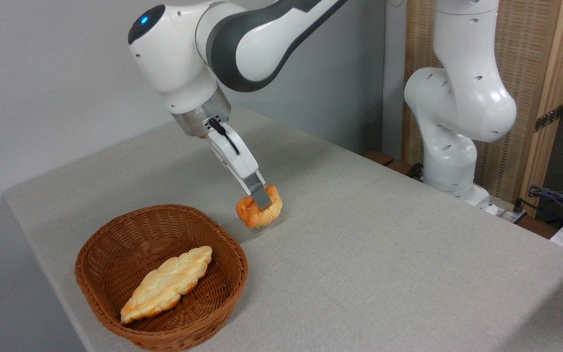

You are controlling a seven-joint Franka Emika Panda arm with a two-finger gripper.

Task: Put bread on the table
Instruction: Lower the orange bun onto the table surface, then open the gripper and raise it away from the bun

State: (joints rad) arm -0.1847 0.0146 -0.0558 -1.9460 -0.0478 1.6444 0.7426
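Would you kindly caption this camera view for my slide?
Gripper holding bun low over table, beside basket.

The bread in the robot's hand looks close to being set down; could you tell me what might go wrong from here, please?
1. The hand pinches the bread near its edge, so it may roll once released onto the table.
2. The bread hangs beside the basket rim, so a small roll could bump it or drop it back in beside the braided loaf.
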